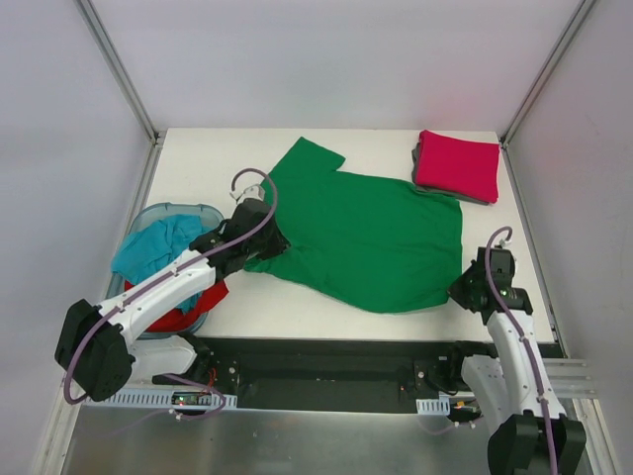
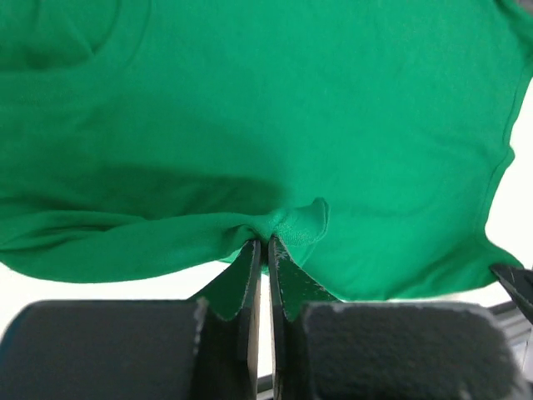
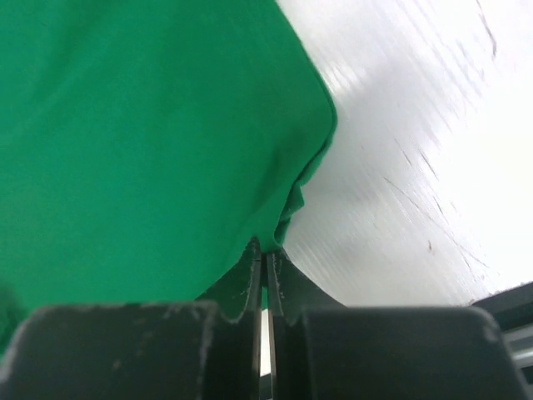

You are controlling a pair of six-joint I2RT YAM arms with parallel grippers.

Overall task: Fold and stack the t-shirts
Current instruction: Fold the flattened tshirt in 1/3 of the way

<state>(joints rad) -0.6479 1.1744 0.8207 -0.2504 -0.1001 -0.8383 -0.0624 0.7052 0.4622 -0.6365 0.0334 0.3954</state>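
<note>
The bright green t-shirt (image 1: pixel 361 228) lies spread across the middle of the table. My left gripper (image 1: pixel 265 243) is shut on its left edge; the left wrist view shows the cloth (image 2: pixel 275 150) bunched between the closed jaws (image 2: pixel 266 243). My right gripper (image 1: pixel 463 287) is shut on its near right corner; the right wrist view shows the hem (image 3: pixel 166 142) pinched at the fingertips (image 3: pixel 265 250). A folded crimson-pink t-shirt (image 1: pixel 457 164) lies on a folded dark grey one (image 1: pixel 419 184) at the far right. The teal t-shirt (image 1: pixel 158 247) and the red t-shirt (image 1: pixel 188 307) sit in the tub.
The translucent pale-blue tub (image 1: pixel 210 214) stands at the table's left edge beside my left arm. White walls and metal frame posts (image 1: pixel 119 69) enclose the table. A black rail (image 1: pixel 326 361) runs along the near edge.
</note>
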